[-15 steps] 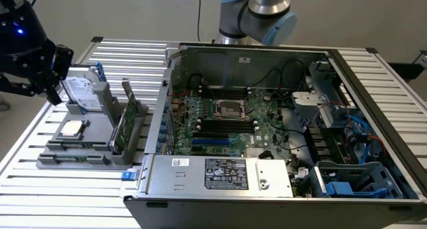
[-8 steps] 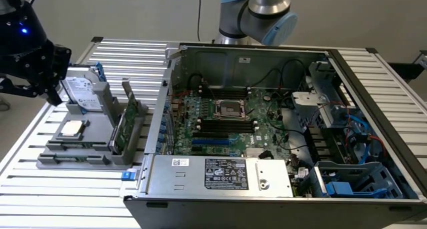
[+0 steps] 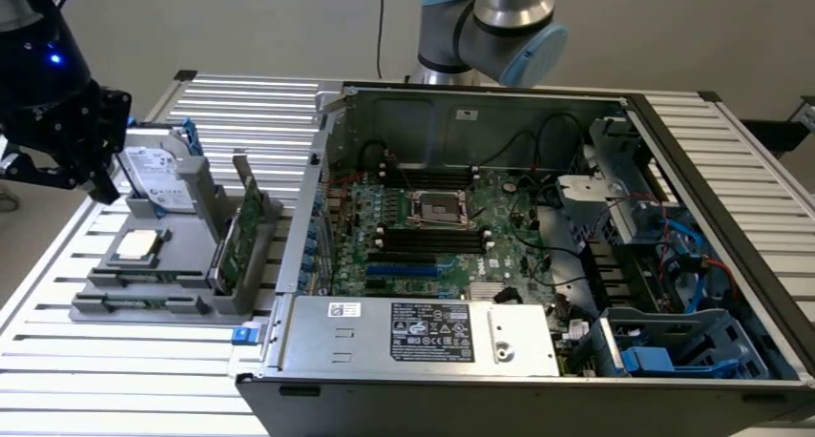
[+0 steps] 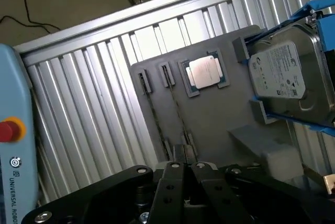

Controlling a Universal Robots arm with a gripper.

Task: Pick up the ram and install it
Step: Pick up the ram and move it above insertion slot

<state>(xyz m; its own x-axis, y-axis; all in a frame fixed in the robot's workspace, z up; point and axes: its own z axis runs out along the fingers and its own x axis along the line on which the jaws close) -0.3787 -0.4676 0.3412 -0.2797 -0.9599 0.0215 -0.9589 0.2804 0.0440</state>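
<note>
Pendant (image 4: 13,145): pale blue and white casing with a red button. It lies on the floor side of the slatted table.
Table (image 3: 76,361): ribbed aluminium slats. It carries the holder and the computer case.
Gripper (image 4: 184,153): black, with the two fingers (image 4: 177,157) pressed together and nothing between them. In the exterior view it hangs at the left, over the holder's outer edge. In the wrist view its tips lie over one end of the ram's slot. They do not touch the stick.
Holder (image 3: 191,237): grey moulded tray on the table, just beside the case on the exterior view's left.
Second stick (image 4: 152,109): thin, seen edge-on, standing in the holder's outermost narrow slot.
Ram (image 4: 178,110): thin stick seen edge-on, upright in the narrow slot between the second stick and the processor. It sits in the holder, outside the case and ungripped.
Processor (image 3: 137,246): square silver-topped chip, flat in its recess near the ram's slot.
Hard drive (image 3: 159,179): silver with a white label and blue side rails, propped at a tilt at the holder's back.
Green card (image 3: 242,232): broad circuit card standing on edge at the holder's side nearest the case.
Computer case (image 3: 713,218): black tower lying on its side, with its interior in plain view.
Motherboard (image 3: 503,237): green, flat on the case floor. Long black slots lie on both sides of a central socket.
Power supply (image 3: 421,332): silver labelled box along the case's near edge.
Arm base (image 3: 491,27): grey and pale blue joint behind the case.
</note>
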